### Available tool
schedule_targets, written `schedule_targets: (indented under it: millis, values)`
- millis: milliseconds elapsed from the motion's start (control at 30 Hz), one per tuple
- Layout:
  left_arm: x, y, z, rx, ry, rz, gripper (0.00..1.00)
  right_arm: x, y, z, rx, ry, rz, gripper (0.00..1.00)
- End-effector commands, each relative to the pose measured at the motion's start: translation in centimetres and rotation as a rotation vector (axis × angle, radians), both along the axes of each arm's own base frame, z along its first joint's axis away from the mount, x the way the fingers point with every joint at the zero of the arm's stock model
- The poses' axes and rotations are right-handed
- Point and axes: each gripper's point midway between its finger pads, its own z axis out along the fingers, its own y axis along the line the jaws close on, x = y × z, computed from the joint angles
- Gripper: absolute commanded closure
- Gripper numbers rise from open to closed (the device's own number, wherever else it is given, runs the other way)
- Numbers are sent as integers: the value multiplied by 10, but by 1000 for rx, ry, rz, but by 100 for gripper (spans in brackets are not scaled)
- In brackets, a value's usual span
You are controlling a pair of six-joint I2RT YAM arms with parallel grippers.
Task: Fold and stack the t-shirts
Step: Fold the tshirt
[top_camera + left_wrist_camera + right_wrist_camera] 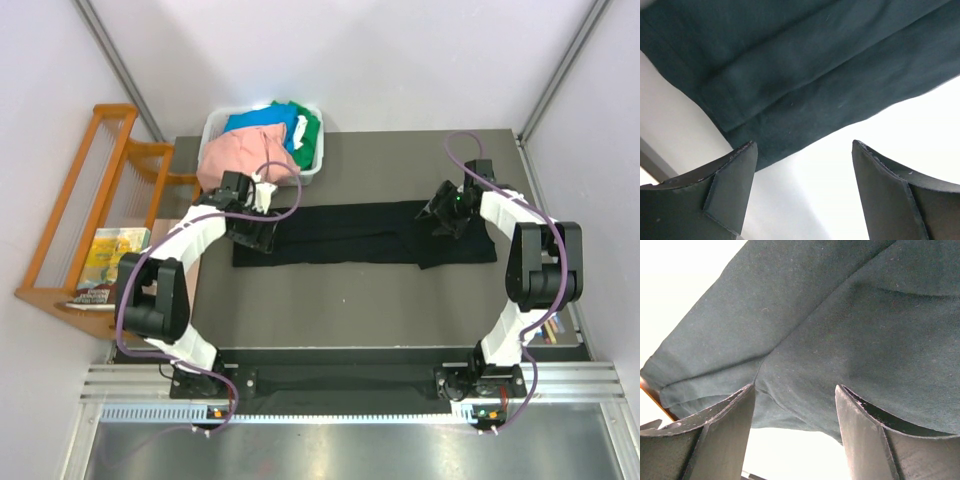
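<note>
I read the black t-shirt [360, 232] as folded into a long band lying flat across the far half of the table [400, 300], running left to right between the two arms. The left gripper [805, 147] sits over the band's left end; in its wrist view the fingers are spread wide with nothing between them, and the cloth's layered edge lies just beyond the fingertips. The right gripper [795, 390] sits over the band's right end, where the cloth is slightly bunched; its fingers are likewise spread, with black cloth filling the view ahead of them and none clamped. At the far left corner stands the white bin [311, 170], holding the salmon-pink t-shirt [235, 155], which spills over its near-left rim, the blue t-shirt [262, 122] and the green t-shirt [308, 125]. A wooden rack [90, 200] stands off the table's left side.
</note>
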Motion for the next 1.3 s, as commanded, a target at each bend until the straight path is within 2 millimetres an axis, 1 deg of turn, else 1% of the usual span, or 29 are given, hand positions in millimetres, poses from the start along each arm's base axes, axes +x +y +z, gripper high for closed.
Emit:
schedule_targets:
  millis: [0, 167, 233, 300, 433, 500, 600, 700, 800, 900, 967, 1167, 1267]
  values:
    - [9, 12, -22, 60, -36, 70, 19, 14, 0, 26, 6, -82, 7, 34]
    - [16, 20, -35, 107, -41, 117, 19, 13, 2, 27, 14, -85, 10, 34]
    - [20, 27, -38, 143, -48, 147, 19, 13, 4, 27, 26, -91, 9, 34]
    - [23, 27, -36, 143, -62, 157, 19, 12, 4, 28, 29, -93, 13, 34]
    - [26, 19, -23, 86, -100, 167, 19, 11, 4, 27, 26, -90, 18, 34]
    - [26, 17, -23, 78, -107, 167, 19, 10, 5, 26, 30, -87, 20, 34]
    - [24, 19, -29, 92, -98, 181, 19, 11, 6, 26, 35, -87, 21, 34]
    - [20, 19, -43, 104, -69, 186, 19, 10, 6, 29, 33, -90, 26, 34]
    - [13, 21, -63, 149, -28, 182, 20, 11, 5, 29, 27, -88, 27, 34]
    - [7, 22, -76, 193, -4, 169, 20, 11, 4, 30, 22, -90, 27, 34]
    - [2, 26, -82, 232, 2, 164, 20, 11, 4, 30, 24, -85, 25, 34]
    - [-7, 29, -88, 299, -7, 134, 20, 14, 6, 35, 36, -94, 27, 34]
    - [-18, 26, -93, 327, 14, 83, 20, 14, 6, 37, 35, -95, 30, 34]
